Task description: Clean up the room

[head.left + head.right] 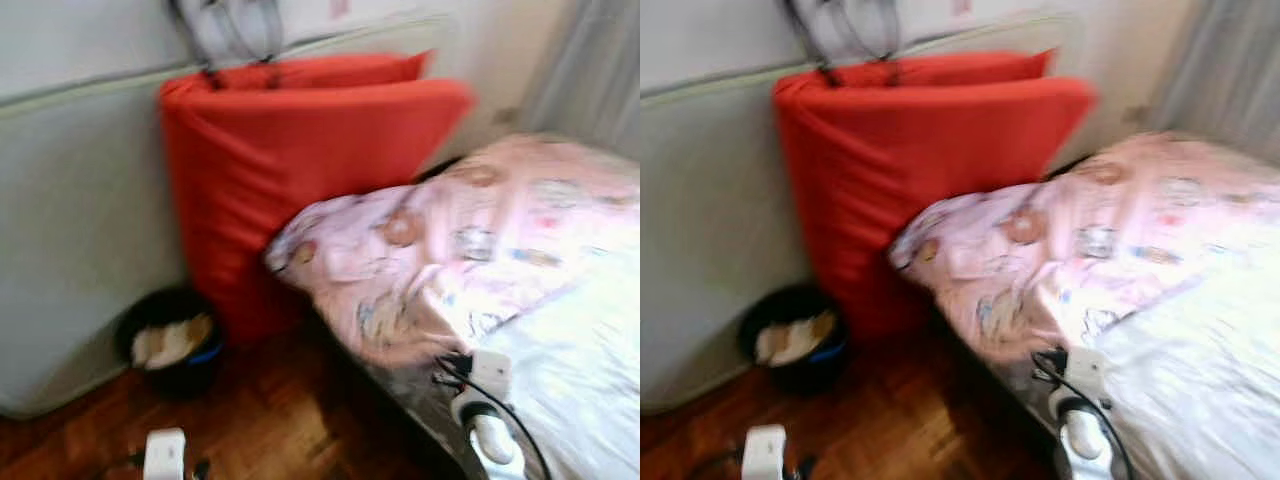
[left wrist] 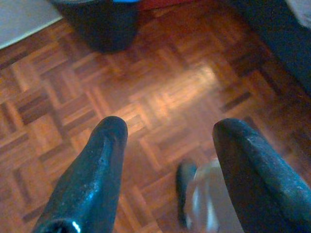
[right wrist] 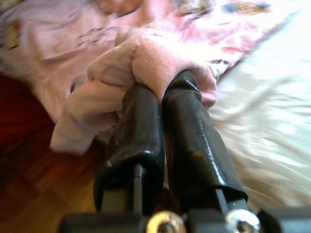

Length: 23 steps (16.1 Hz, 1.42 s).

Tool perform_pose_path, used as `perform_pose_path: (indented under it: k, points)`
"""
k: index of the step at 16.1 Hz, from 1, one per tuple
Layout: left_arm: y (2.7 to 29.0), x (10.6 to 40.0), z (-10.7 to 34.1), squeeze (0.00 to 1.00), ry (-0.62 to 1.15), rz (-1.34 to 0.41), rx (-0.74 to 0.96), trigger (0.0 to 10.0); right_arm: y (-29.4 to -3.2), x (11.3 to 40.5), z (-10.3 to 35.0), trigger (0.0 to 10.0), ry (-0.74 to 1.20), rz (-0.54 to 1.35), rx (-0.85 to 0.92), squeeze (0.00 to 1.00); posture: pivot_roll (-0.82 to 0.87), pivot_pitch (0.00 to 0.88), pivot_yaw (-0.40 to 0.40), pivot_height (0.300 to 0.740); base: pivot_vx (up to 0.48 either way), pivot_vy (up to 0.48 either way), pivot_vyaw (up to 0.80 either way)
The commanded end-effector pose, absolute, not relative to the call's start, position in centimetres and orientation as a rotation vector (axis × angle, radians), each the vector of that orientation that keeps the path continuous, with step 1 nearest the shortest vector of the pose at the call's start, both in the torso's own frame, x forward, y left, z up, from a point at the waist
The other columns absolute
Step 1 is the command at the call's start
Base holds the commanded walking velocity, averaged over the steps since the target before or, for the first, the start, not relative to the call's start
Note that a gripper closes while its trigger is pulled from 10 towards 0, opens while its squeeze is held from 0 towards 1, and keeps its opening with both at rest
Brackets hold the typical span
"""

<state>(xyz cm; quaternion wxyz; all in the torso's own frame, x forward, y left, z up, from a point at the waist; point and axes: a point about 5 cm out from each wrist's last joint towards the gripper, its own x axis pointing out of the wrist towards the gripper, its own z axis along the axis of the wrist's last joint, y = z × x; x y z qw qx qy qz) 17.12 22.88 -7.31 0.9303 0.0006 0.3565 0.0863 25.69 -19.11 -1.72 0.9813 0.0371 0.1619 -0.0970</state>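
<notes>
right gripper [image 3: 163, 97] clenched on pink blanket [image 3: 160, 58] | fabric bunched at 12 o'clock of fingertips, over bed [image 1: 570, 370] edge | left gripper [image 2: 167, 131] released above parquet floor [image 2: 160, 92]

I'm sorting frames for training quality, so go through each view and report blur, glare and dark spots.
Left and right eye views: motion-blurred throughout, the red folded mattress and pink patterned quilt smeared, the white sheet washed out. Left wrist view: sheen on the wooden parquet floor, sharp left tool. Right wrist view: right tool sharp, bedding behind overexposed and soft.
</notes>
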Motion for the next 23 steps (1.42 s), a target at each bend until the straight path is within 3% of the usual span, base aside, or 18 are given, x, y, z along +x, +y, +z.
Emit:
perform_pose_path:
  k: [1,5,8,11,12,13,23]
  points:
    - [23.4,17.6,-6.9,0.0,0.714,0.184,0.018,10.0,-18.7,26.3,-1.1,10.0,0.282,-0.184,0.083,0.0,0.07,0.0,-0.051,0.74,0.0,0.0,0.0]
    - [23.3,17.5,-7.0,0.0,0.722,0.18,0.022,10.0,-18.3,26.4,-1.0,10.0,0.278,-0.157,0.092,0.0,0.07,0.0,-0.052,0.74,0.0,0.0,0.0]
    - [23.1,17.5,-7.1,0.0,0.725,0.173,0.023,10.0,-16.8,25.1,-3.4,10.0,0.495,-0.047,0.13,0.0,0.07,0.0,-0.05,0.74,0.0,0.0,0.0]
    - [23.0,17.5,-7.1,0.0,0.729,0.162,0.029,10.0,-16.2,24.2,-4.4,10.0,0.575,0.003,0.172,0.0,0.07,0.0,-0.048,0.74,0.0,0.0,0.0]
    - [23.0,17.5,-7.1,0.0,0.729,0.16,0.029,10.0,-16.1,24.0,-4.6,10.0,0.588,0.015,0.174,0.68,0.07,0.0,-0.048,0.74,0.0,0.0,0.0]
    - [22.9,17.5,-7.1,0.0,0.728,0.155,0.03,10.0,-15.8,23.7,-4.9,10.0,0.622,0.043,0.175,1.0,0.07,0.0,-0.048,0.74,0.0,0.0,0.0]
    - [22.6,17.7,-7.2,0.0,0.734,0.142,0.025,10.0,-16.2,21.8,-6.4,10.0,0.745,0.044,0.156,0.98,0.06,0.0,-0.045,0.74,0.0,0.0,0.0]
